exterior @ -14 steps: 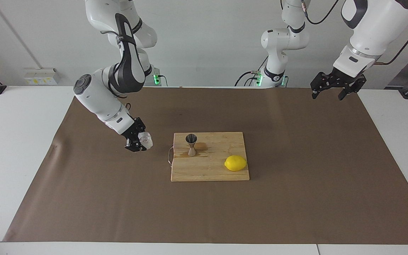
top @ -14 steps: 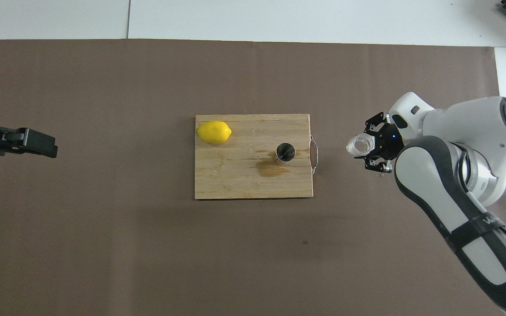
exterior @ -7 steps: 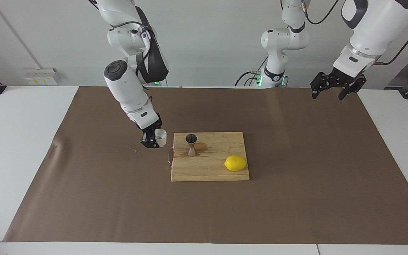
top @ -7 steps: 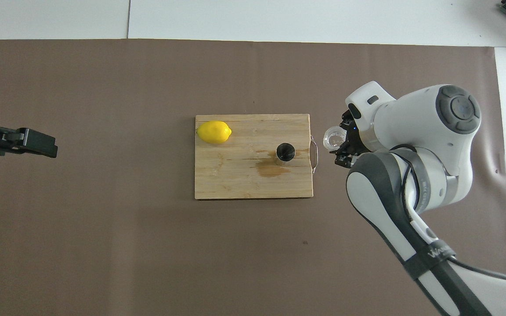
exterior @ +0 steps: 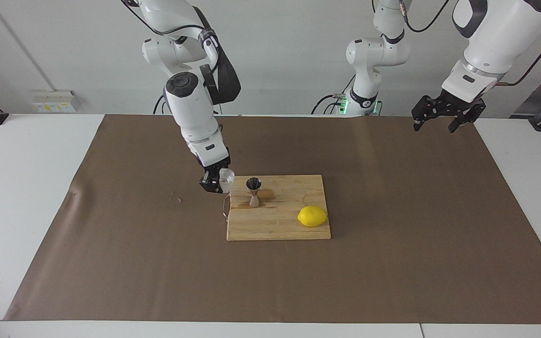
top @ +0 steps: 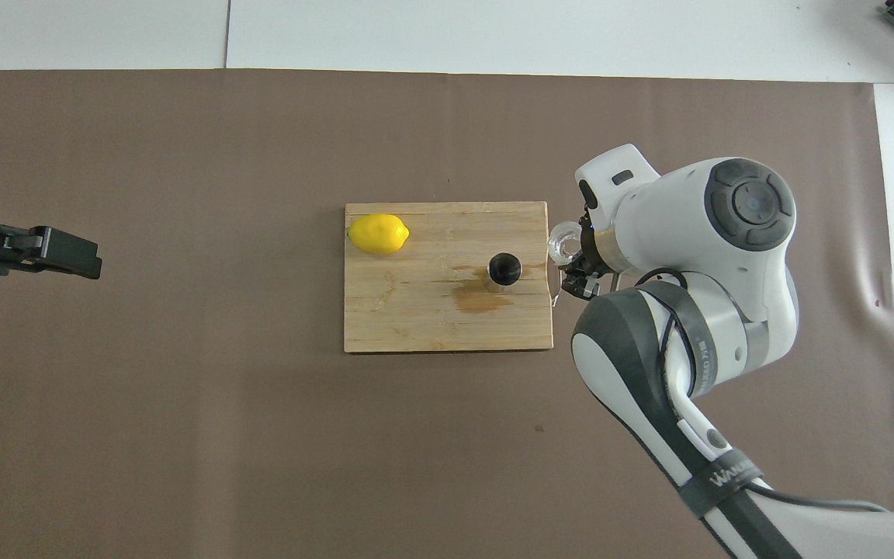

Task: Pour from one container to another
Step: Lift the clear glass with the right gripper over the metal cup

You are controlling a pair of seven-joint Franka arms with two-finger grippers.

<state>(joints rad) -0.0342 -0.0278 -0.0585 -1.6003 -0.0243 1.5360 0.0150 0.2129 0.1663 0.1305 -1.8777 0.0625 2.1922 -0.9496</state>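
Observation:
My right gripper (exterior: 218,182) is shut on the small clear glass cup (exterior: 227,180) and holds it tilted in the air, over the edge of the wooden cutting board (exterior: 280,227) at the right arm's end. The cup shows in the overhead view (top: 562,242) beside the gripper (top: 576,265). The steel hourglass jigger (exterior: 253,191) stands upright on the board, a short gap from the cup; from overhead its mouth (top: 504,269) looks dark. My left gripper (exterior: 442,121) waits open and empty in the air over the left arm's end of the table (top: 67,252).
A yellow lemon (exterior: 312,216) lies on the board toward the left arm's end (top: 378,234). A wet stain (top: 478,299) marks the board by the jigger. A wire handle (top: 557,272) sticks out from the board under the cup. Small specks (exterior: 176,199) lie on the brown paper.
My right gripper has carried the glass cup from over the brown paper toward the board, now at its edge close to the jigger. The left arm has not moved.

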